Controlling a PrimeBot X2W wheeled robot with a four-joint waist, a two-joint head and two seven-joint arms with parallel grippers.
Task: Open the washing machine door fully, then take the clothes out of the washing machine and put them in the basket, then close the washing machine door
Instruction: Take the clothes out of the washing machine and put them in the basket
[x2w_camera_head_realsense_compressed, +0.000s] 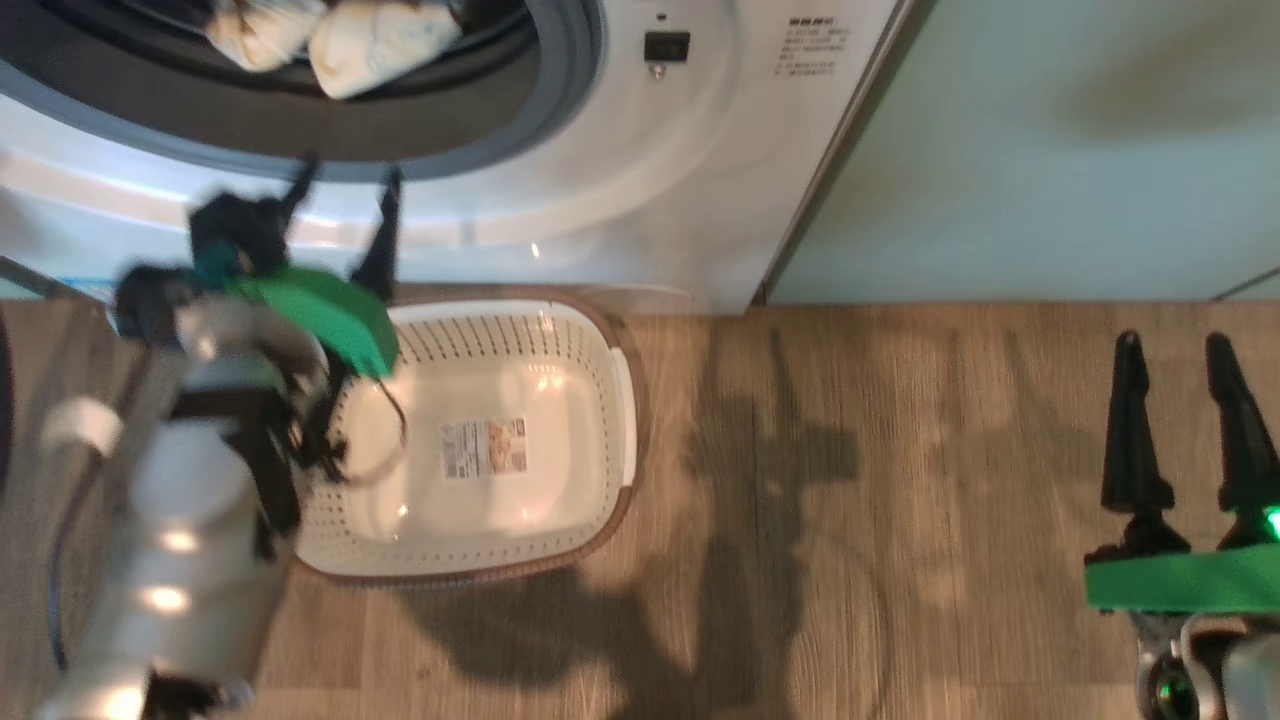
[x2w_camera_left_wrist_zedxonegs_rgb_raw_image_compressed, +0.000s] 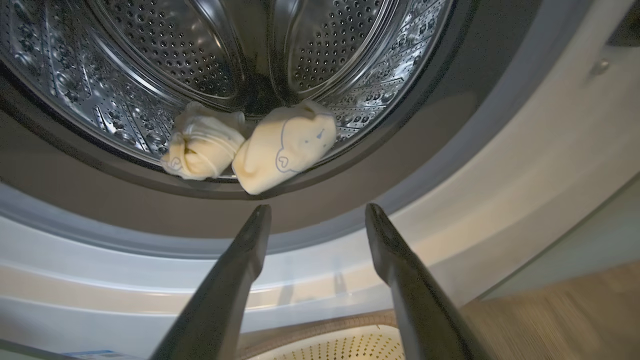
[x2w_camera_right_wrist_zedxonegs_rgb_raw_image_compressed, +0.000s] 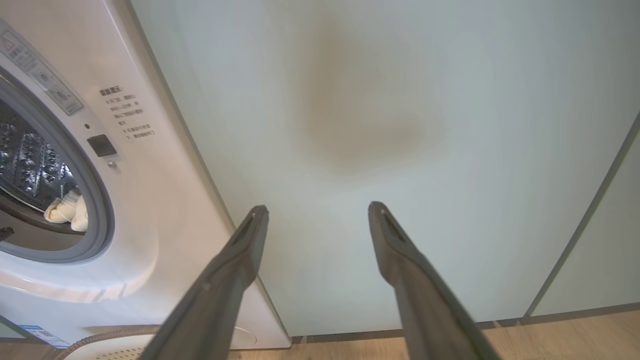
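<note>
one washing machine, one basket just before it
two clothes bundles lie in the drum; left gripper and right gripper both spread apart, holding nothing.

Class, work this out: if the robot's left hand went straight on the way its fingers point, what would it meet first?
Probably the pale yellow clothes. The left hand might clip the grey gasket below them first, since depth is unclear.

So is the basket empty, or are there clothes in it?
Empty. The basket shows its bare bottom and label; the clothes lie inside the washing machine.
</note>
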